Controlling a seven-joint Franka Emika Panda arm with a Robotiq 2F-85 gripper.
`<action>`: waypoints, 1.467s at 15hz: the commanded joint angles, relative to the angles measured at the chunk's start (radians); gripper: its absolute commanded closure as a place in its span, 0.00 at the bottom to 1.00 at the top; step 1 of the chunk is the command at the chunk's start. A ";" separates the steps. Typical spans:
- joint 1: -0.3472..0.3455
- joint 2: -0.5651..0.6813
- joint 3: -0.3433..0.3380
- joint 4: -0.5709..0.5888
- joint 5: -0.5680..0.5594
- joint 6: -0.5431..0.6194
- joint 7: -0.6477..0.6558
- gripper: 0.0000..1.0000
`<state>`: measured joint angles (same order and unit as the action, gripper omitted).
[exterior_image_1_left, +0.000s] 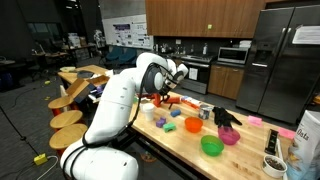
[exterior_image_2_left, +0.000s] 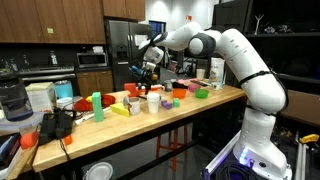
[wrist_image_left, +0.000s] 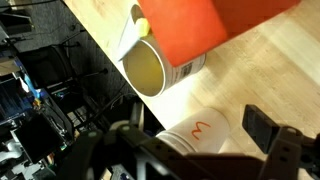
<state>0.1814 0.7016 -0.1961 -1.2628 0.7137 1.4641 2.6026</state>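
So the hand (wrist_image_left: 197, 125) is hanging low over the tabletop (wrist_image_left: 275, 75) with its two fingers spreading wide apart, not clamping anything. A white cup (wrist_image_left: 205, 135) with a red mark on its side is sitting smack between them in the wrist view, each finger just beside it; can't tell if they're touching. Farther out, a white mug (wrist_image_left: 145, 68) is standing near the tabletop's left edge, and an orange block (wrist_image_left: 195, 28) is sitting just right of it, overlapping its rim.
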 joint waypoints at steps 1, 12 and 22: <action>0.098 -0.100 -0.116 -0.142 0.023 0.052 0.000 0.00; 0.197 -0.117 -0.240 -0.192 0.013 0.046 -0.001 0.00; 0.750 -0.080 -0.960 -0.345 0.038 -0.042 -0.001 0.00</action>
<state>0.7832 0.6017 -0.9707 -1.5718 0.7264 1.4623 2.6014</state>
